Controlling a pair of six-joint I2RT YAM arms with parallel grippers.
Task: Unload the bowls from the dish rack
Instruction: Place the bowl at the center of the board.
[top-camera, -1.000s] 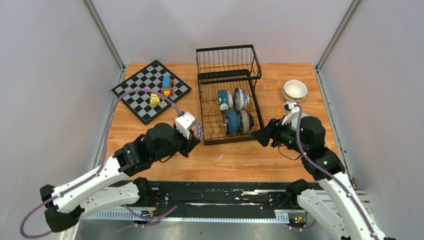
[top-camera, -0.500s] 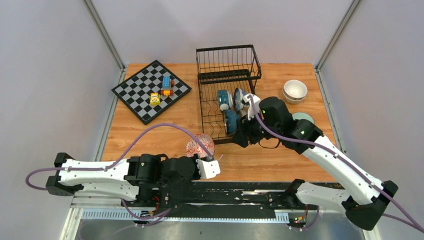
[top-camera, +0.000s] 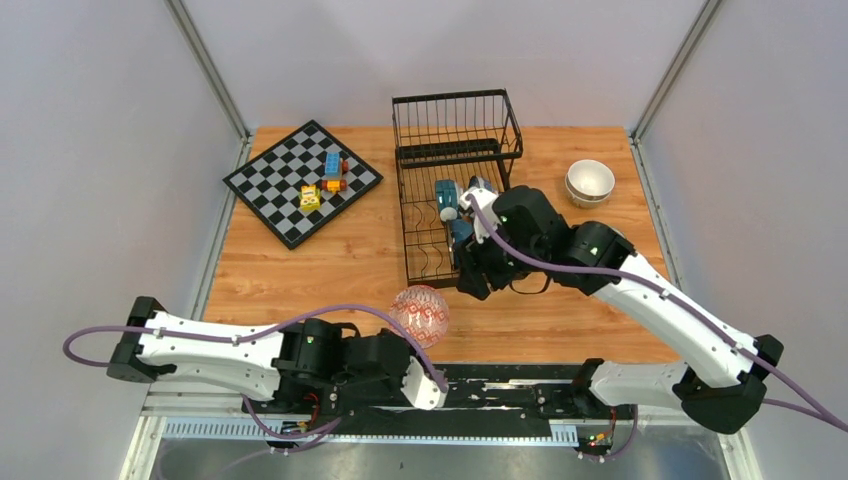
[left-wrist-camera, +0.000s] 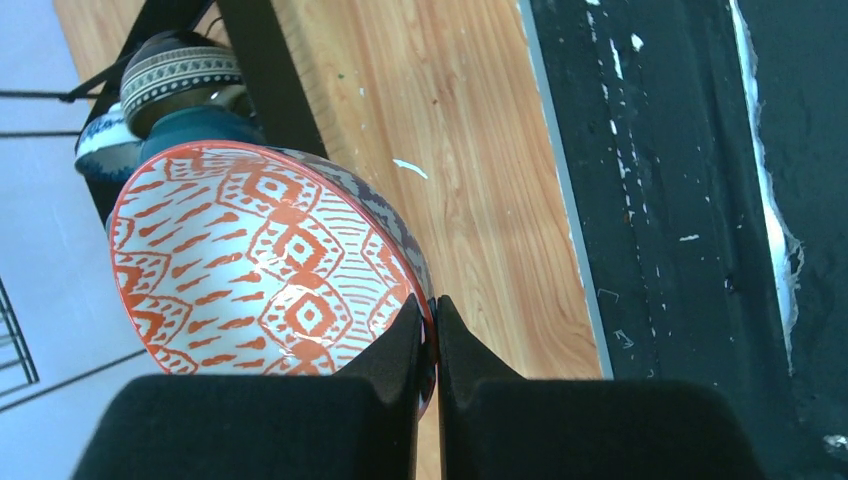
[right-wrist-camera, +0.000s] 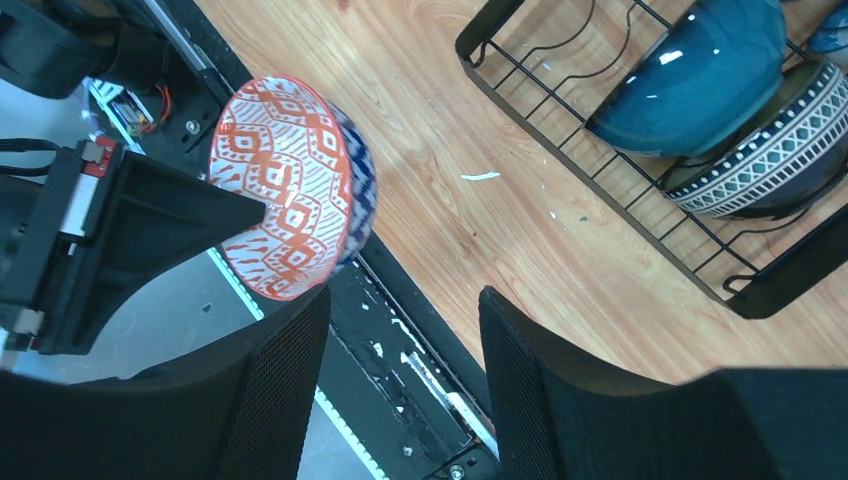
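Brought lower within the last sec: red-orange patterned bowl (left-wrist-camera: 250, 270), pinched at the rim by the fully closed L gripper (left-wrist-camera: 428, 305) and now held on edge in front of the dish rack (top-camera: 404, 215), so one more bowl out, set-down pending. Swung in meanwhile from R of rack to over its front end: R gripper (right-wrist-camera: 405, 300), jaws abt half open w/ nothing between, prob lining up to take that bowl from L gripper. Inside rack, on edge: teal bowl (right-wrist-camera: 690, 85), dark banded bowl (right-wrist-camera: 770, 150) touching it, blue-white bowl (top-camera: 447, 198) behind; R of rack, stacked cream bowls (top-camera: 589, 180), top one empty.

Wooden tabletop (top-camera: 330, 270) between plain pale grey walls (top-camera: 90, 150)
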